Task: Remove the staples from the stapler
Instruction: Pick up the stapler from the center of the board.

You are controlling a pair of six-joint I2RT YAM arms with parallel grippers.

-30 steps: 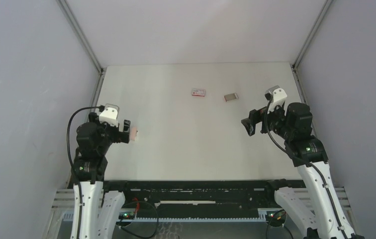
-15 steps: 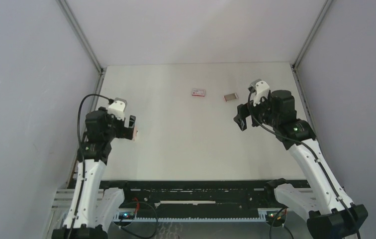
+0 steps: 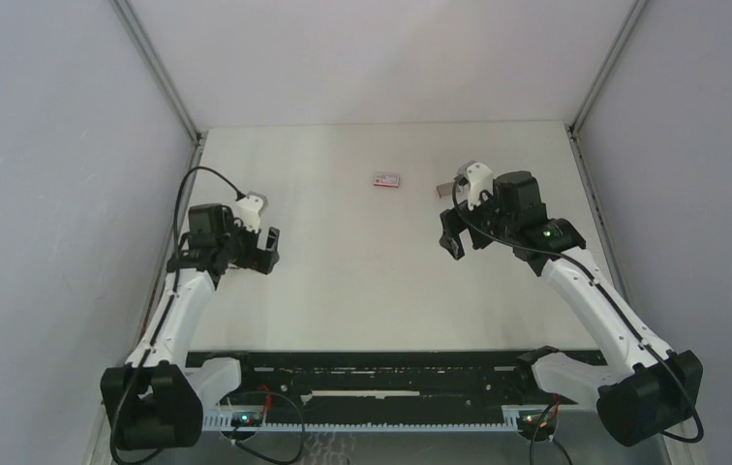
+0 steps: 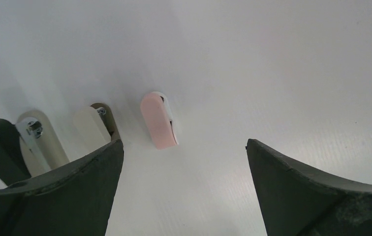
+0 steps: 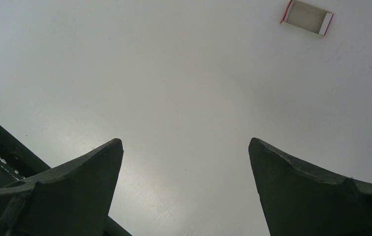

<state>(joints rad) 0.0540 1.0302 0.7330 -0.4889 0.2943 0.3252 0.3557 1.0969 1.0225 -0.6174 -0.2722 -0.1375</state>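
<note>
Currently the left gripper (image 4: 184, 142) hangs low over the matte white table (image 4: 282, 59). Its two dark fingers are spread as wide as they go, with nothing between them. The right gripper (image 5: 185, 140) is likewise fully spread and empty, over bare tabletop on the other side.

Just ahead of the left fingers lies the small pink-and-white plastic stapler (image 4: 158, 121), resting on the table. It sits nearer the finger at the left of the wrist view than the other. From above, the wrist hides it. No staples are visible anywhere; I judge they sit inside the stapler but cannot confirm it.

Orientation: the long axis runs away from the gripper, its far end leaning slightly left in the wrist view. The rounded end is far and the blunter end faces the fingers. A white part and a dark seam show along the right flank.

Step in hand, as I read it: approach to grasp.
- Centre the stapler between the fingers first.
- Descend, then pinch the narrow flanks at mid-length so it does not skid.
- Leave the seam side reachable for the right gripper.

Further out, a small open tray with a grey inside and red-and-white ends (image 5: 306, 17) lies beyond the right fingers. A small flat red-and-white box (image 3: 386, 179) lies toward the far edge.
</note>
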